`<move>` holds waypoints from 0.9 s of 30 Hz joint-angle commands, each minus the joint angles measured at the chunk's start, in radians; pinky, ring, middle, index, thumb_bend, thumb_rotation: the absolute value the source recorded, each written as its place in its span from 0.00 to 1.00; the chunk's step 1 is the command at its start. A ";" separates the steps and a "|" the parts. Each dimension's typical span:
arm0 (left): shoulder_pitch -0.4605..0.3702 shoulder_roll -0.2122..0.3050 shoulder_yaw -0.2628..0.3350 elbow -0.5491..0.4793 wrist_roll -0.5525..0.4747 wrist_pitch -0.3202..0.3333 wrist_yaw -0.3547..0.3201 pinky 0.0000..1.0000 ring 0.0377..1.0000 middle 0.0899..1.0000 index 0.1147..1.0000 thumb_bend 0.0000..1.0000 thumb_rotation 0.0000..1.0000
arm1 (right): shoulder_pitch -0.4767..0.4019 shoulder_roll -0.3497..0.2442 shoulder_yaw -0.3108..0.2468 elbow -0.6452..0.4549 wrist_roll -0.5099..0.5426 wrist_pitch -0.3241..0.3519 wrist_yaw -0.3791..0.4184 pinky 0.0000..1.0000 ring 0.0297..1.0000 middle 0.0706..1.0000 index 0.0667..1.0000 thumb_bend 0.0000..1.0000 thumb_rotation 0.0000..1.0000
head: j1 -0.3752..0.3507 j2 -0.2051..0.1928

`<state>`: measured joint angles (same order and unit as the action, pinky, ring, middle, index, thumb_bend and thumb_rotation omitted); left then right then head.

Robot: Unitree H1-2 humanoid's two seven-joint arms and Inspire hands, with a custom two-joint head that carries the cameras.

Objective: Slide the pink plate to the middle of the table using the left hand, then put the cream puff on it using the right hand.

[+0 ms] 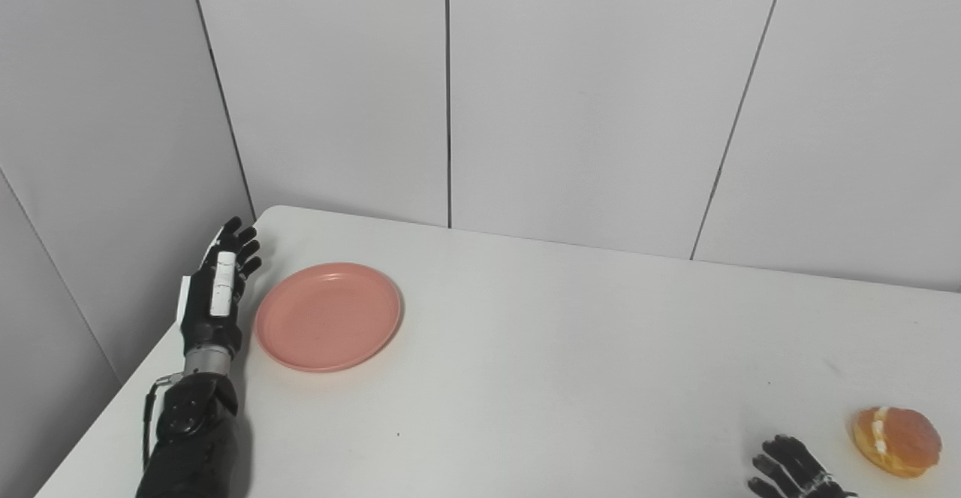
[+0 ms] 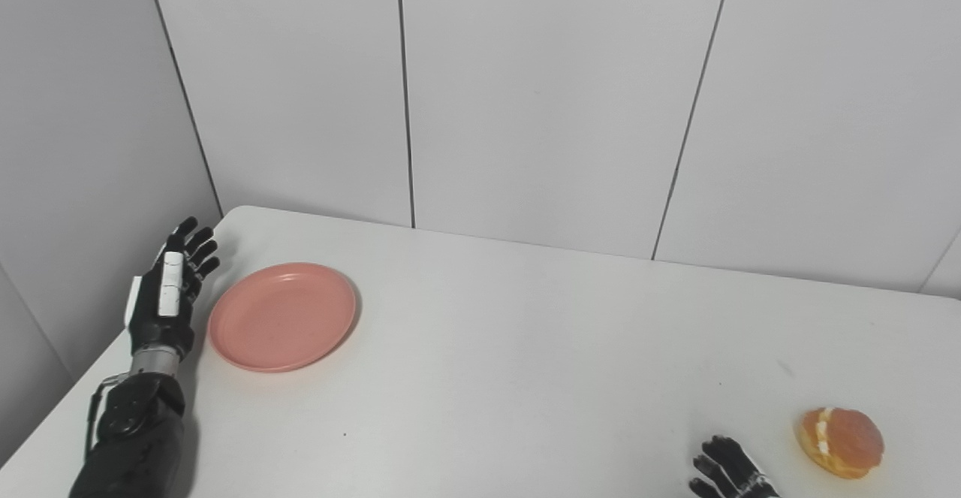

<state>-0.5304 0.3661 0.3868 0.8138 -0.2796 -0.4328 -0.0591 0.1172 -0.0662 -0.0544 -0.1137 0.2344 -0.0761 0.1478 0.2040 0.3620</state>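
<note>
The pink plate lies flat on the white table near its left side. My left hand stands just left of the plate, open, fingers stretched out and pointing toward the far wall, a small gap away from the rim. The cream puff, golden brown with a line of white cream, rests near the table's right front. My right hand is at the bottom edge, left of the puff and apart from it. Only its spread fingers show; it holds nothing.
Grey wall panels close off the back and left of the table. The table's left edge runs right beside my left forearm.
</note>
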 commanded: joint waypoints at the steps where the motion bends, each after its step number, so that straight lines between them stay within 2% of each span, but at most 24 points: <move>1: 0.021 -0.020 -0.010 0.013 0.008 -0.036 -0.011 0.90 0.88 0.84 0.85 0.91 0.86 | 0.042 0.010 0.005 0.078 -0.011 0.069 -0.020 0.80 0.82 0.82 0.79 0.75 0.97 | -0.004 0.002; 6: 0.039 -0.018 -0.034 -0.025 -0.017 -0.002 -0.055 0.86 0.87 0.84 0.87 0.91 0.86 | 0.042 0.009 0.009 0.074 -0.011 0.072 -0.017 0.79 0.82 0.81 0.77 0.74 0.96 | -0.006 0.003; 11: 0.086 -0.001 -0.083 -0.131 -0.004 0.110 -0.081 0.84 0.86 0.85 0.92 0.91 0.90 | 0.044 0.011 0.011 0.070 -0.012 0.074 -0.019 0.78 0.81 0.81 0.77 0.75 0.96 | -0.009 0.005; 16: 0.110 0.014 -0.114 -0.198 0.021 0.191 -0.070 0.85 0.84 0.82 0.90 0.87 0.91 | 0.045 0.009 0.014 0.064 -0.006 0.079 -0.019 0.78 0.80 0.80 0.76 0.75 0.95 | -0.011 0.008; 23: 0.107 0.027 -0.124 -0.219 0.025 0.231 -0.091 0.90 0.87 0.83 0.89 0.86 0.91 | 0.048 0.008 0.016 0.059 -0.007 0.082 -0.020 0.77 0.80 0.79 0.76 0.74 0.95 | -0.014 0.013; 27: 0.108 0.032 -0.136 -0.241 0.034 0.263 -0.093 0.86 0.86 0.81 0.87 0.87 0.93 | 0.047 0.006 0.017 0.060 -0.006 0.081 -0.017 0.77 0.80 0.79 0.76 0.74 0.94 | -0.014 0.013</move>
<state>-0.4171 0.3801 0.2605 0.5926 -0.2551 -0.1925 -0.1372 0.1187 -0.0666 -0.0481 -0.1177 0.2345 -0.0761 0.1403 0.1902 0.3743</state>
